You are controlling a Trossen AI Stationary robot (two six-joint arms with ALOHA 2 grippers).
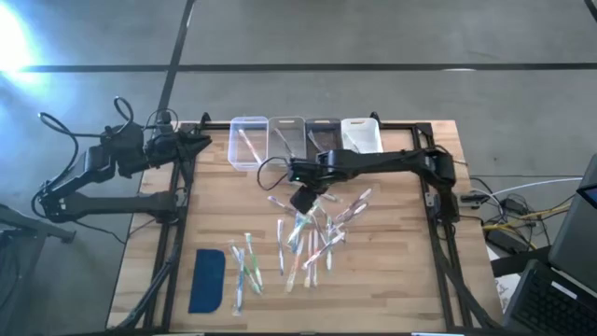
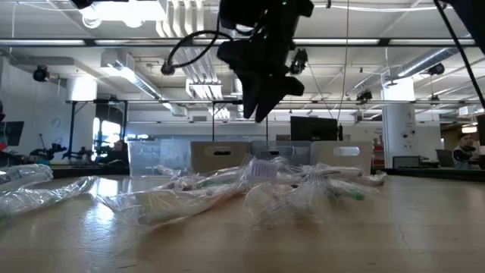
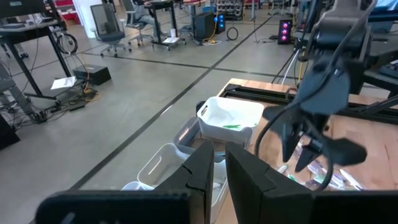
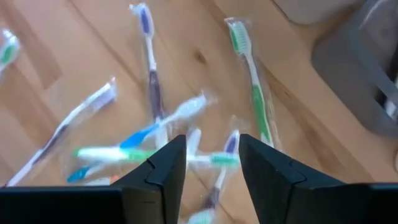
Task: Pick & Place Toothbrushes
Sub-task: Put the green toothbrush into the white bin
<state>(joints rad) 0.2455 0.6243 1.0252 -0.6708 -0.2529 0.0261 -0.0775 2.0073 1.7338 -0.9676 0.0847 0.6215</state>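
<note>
Right gripper (image 1: 304, 200) hangs above the wooden-plank tabletop (image 1: 392, 280), over the back edge of the toothbrush heap and just in front of the bin row. Jaws parted with a clear gap between them; nothing held. In the right wrist view the two dark fingers (image 4: 163, 163) frame several wrapped brushes lying on the wood below, none touching the fingers. In the low view the gripper (image 2: 261, 106) is well clear of the pile.

Thin pale toothbrushes in clear plastic wrappers (image 1: 312, 233) lie scattered and crossing one another around the middle of the tabletop, with a smaller cluster nearer the front left, beside a flat dark-blue rounded pad (image 1: 207, 280). Accents seen: green, blue, purple. One green-handled toothbrush (image 4: 252, 87) lies apart from the tangle, close to a bin.

Four small rectangular plastic bins stand side by side along the far edge: a clear bin (image 1: 246, 142) with a brush inside, two grey ones, and a white bin (image 1: 361, 134) holding something green.

Left gripper (image 1: 196, 143) rests off the tabletop's back left corner, beside the clear bin. Jaws nearly together, only a thin slit between them (image 3: 219, 174); empty.
</note>
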